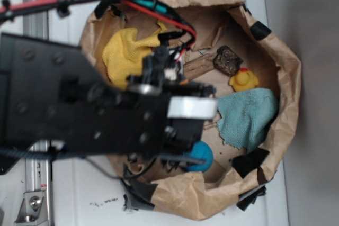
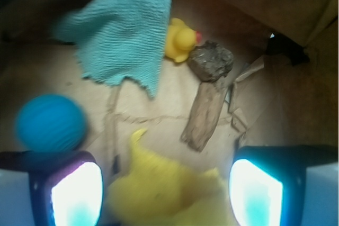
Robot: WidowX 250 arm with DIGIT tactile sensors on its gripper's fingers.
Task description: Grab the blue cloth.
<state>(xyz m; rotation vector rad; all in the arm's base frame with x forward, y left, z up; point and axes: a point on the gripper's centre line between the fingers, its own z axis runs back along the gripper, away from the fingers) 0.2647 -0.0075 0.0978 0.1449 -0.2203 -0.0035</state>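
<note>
The blue cloth (image 2: 124, 38) is nubby terry, matt, fraying at the edges. The yellow cloth (image 1: 124, 54) looks like soft fabric too. Crinkled brown paper bag (image 1: 283, 78), rough weathered wood chunk (image 2: 204, 115), smooth rubbery duck (image 2: 180, 39), ribbed blue ball (image 2: 50, 123).

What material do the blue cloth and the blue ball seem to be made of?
The blue cloth looks like soft terry fabric: looped, nubby weave and frayed edges. The blue ball seems matte rubber or foam with faint ridges; blur leaves this uncertain.

Cloth (image 2: 124, 35) btwn ball (image 2: 50, 123) & duck (image 2: 180, 39), touching duck.
</note>
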